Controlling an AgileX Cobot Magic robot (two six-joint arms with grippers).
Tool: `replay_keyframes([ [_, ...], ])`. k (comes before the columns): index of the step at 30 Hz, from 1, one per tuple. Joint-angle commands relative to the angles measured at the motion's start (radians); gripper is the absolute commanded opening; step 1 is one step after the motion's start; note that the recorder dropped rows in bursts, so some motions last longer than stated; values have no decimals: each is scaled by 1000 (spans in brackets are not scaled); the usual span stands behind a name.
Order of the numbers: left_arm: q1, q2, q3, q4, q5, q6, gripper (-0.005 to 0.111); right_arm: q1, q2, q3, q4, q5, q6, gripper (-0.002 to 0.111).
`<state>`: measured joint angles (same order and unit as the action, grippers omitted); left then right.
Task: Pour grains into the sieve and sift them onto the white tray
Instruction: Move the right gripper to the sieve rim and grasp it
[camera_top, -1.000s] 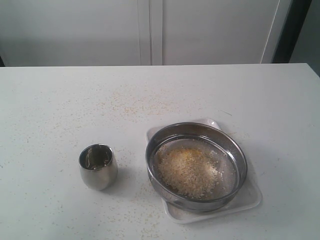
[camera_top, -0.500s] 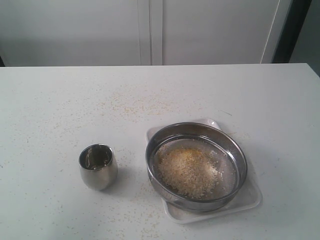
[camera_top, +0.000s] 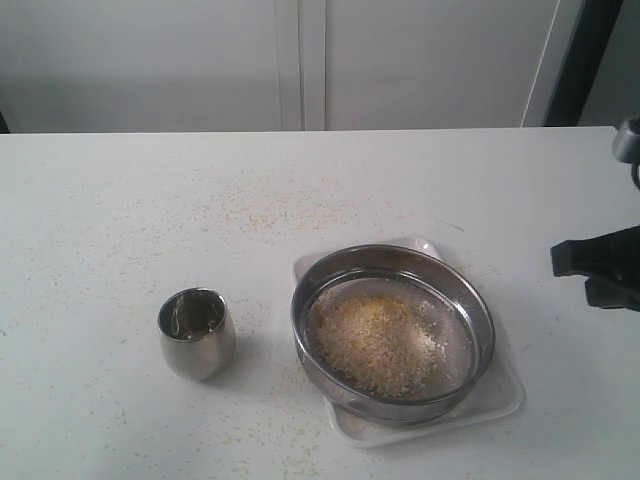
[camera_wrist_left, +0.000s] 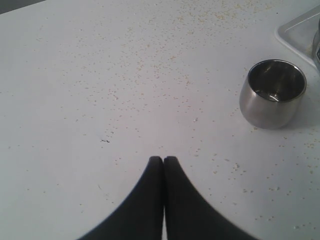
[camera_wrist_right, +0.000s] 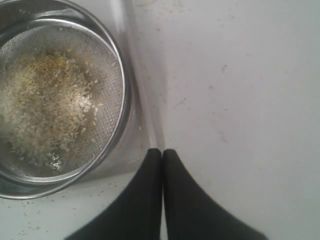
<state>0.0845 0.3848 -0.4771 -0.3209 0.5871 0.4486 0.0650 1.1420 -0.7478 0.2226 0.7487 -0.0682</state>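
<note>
Start at the sieve (camera_top: 392, 253). It sits on the white tray (camera_top: 497, 398) and covers most of it, with the grains (camera_top: 372, 343) heaped on its mesh a little toward the cup side. So pouring looks done, and sifting is what's left for you.

Nearest the sieve is your right gripper (camera_wrist_right: 162, 151), fingers pressed together and holding nothing. It hangs off the sieve's right flank with its tips at the tray's edge, and the sieve's rim is just past that. The sieve is round, so there's no axis to line up with. You'd spread the fingers and meet the near rim.

Farther out, on the sieve's other side, stands the steel cup (camera_top: 196, 333), apparently empty. Beyond it, farthest from the sieve, your left gripper (camera_wrist_left: 163, 159) is likewise closed on nothing.
</note>
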Motion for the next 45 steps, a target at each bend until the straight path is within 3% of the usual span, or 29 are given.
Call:
replay_keyframes([
  [1,-6,-7,6,-6,7,-1,0,29,110,-35,38,-12,-51,0],
  [10,-6,-7,6,-6,7,-1,0,112,298,-113,42,-54,-59,1],
  [18,-6,-7,6,-6,7,-1,0,155,426,-172,40,-92,-59,20],
  [45,-6,-7,6,-6,7,-1,0,155,641,-219,12,-186,-61,21],
])
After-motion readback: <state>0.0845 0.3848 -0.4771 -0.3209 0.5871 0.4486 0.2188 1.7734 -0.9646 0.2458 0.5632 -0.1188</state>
